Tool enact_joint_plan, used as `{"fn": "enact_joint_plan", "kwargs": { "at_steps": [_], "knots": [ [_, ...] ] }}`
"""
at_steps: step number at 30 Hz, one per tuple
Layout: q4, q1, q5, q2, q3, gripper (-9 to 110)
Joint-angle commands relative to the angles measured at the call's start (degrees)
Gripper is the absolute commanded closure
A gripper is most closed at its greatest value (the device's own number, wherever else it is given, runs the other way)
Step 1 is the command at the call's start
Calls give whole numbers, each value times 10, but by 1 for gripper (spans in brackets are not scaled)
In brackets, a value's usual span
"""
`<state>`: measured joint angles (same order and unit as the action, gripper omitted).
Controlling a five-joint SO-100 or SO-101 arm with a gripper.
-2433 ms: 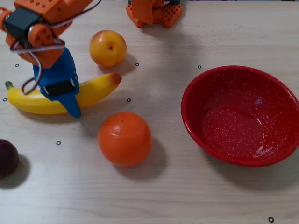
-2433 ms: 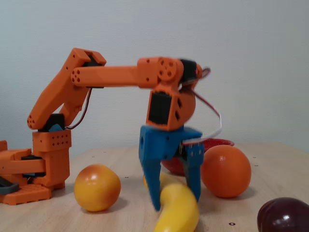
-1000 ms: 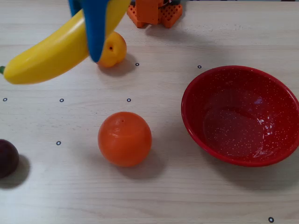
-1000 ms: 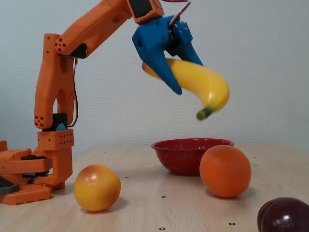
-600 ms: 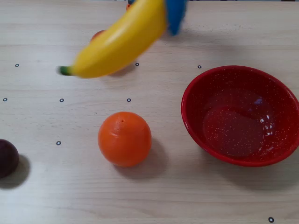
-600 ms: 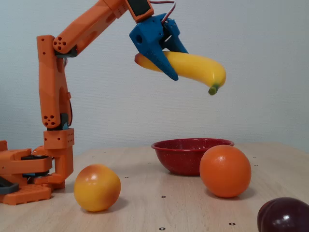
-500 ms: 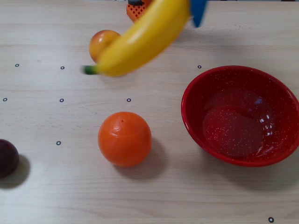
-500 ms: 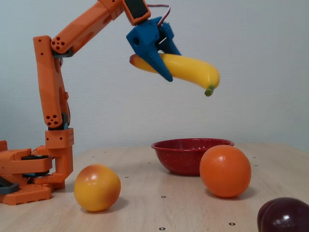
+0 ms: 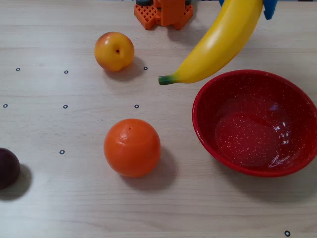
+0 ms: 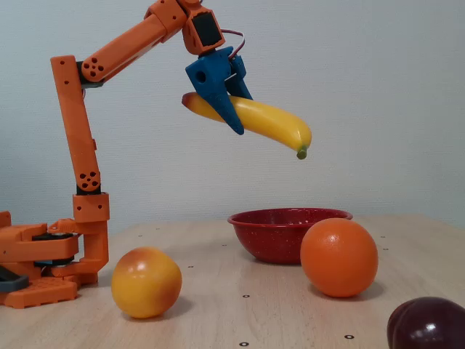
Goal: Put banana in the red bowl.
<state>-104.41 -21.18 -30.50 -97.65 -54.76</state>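
Banana (image 10: 254, 118) held above table, left of bowl (image 10: 280, 233) in fixed view

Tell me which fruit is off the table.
The banana, held high in the hand. The orange, the yellow-orange fruit and the dark fruit all rest on the table.

Orange arm (image 10: 116, 47) — blue fingers (image 10: 227, 109), red-white cable.

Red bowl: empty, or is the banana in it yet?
Empty. The red bowl shows bare speckled bottom; the banana hangs above, clamped in the gripper.
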Motion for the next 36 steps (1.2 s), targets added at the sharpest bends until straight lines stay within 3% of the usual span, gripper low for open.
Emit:
{"fn": "enact_joint_plan", "kwargs": {
  "at_steps": [1,16,36],
  "knots": [
    [25,-15,11,12,35,102],
    [46,-40,20,230,208,102],
    [23,-85,62,338,256,102]
  ]
}}
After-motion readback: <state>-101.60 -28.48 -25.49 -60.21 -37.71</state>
